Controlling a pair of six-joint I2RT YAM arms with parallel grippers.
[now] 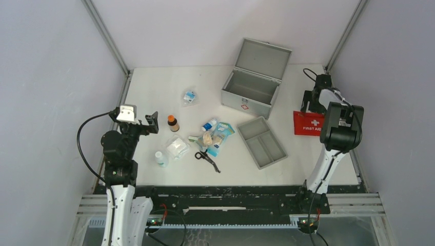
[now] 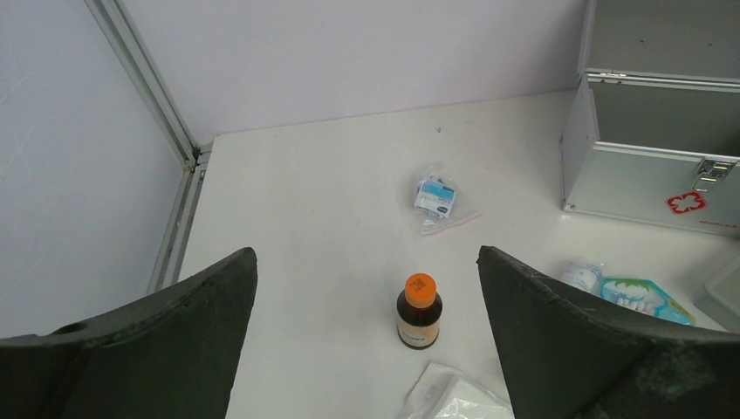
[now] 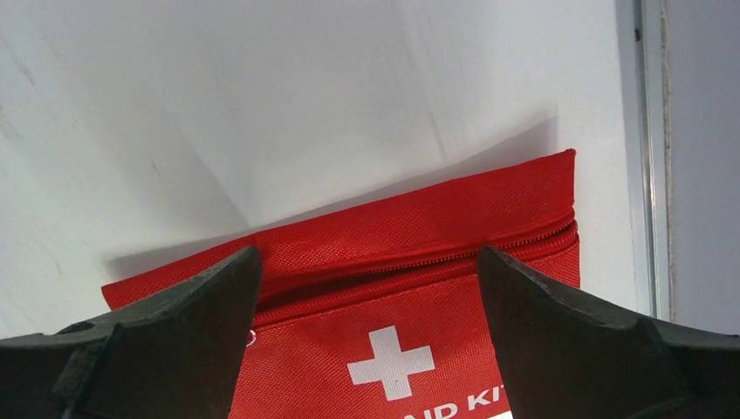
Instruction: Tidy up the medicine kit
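Grey metal medicine kit (image 1: 246, 100) stands lid-open at the far side of the surface (image 1: 154, 87). Left pincer (image 2: 366, 255) hangs released near an orange-capped bottle (image 2: 419, 312); right pincer (image 3: 368, 253), released, hovers over a red pouch (image 3: 454, 218).

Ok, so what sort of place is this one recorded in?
Probably a lab robot test cell, not a clinic: a white table enclosed by plain walls and aluminium frame posts, the left arm and right arm mounted at its near edge, an open medicine kit on it.

White table (image 1: 154, 87): medicine kit (image 1: 250, 88) (lid up), tray (image 1: 265, 142), red pouch (image 1: 307, 123), bottle (image 1: 173, 123), scissors (image 1: 207, 160), packets (image 1: 190, 96)
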